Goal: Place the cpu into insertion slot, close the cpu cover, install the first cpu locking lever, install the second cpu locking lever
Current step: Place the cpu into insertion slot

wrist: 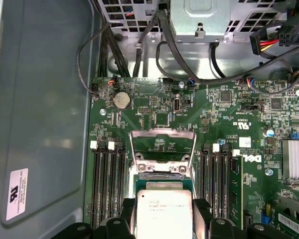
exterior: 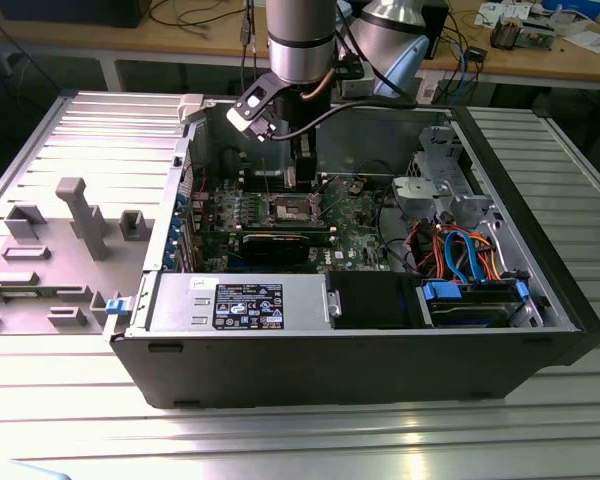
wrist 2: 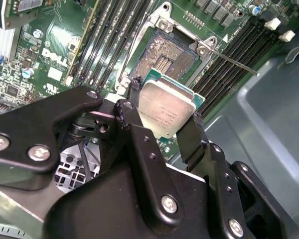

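1. the small flat square cpu point(wrist 2: 167, 112), with a dull silver-grey metal top and a thin green rim, is sitting clamped in the black gripper point(wrist 2: 165, 105). its two fingers point(wrist 2: 190, 137) are pressing on opposite edges of the chip, closed to just its width.
2. the cpu is hanging right over the square insertion slot point(wrist 2: 168, 56), which has a dark pin field and a shiny metal rim. the chip is not seated in it.
3. in the first wrist view, the thin silvery cpu cover point(wrist: 162, 133), a frame with a square cut-out, is standing raised beyond the slot.
4. faint dark print is showing on the chip's top. white lettering is showing on the green motherboard point(wrist: 229, 114), and a white sticker point(wrist: 16, 194) is showing on the grey case wall.
5. counting: one cpu, one slot, one cover, two fingers, and two groups of long black memory slots point(wrist: 108, 184), one group lying on each side of the slot.
6. in the exterior view, the gripper point(exterior: 302, 178) is reaching down into the open black computer case point(exterior: 360, 370), which is lying on the ribbed metal worktop point(exterior: 380, 440).
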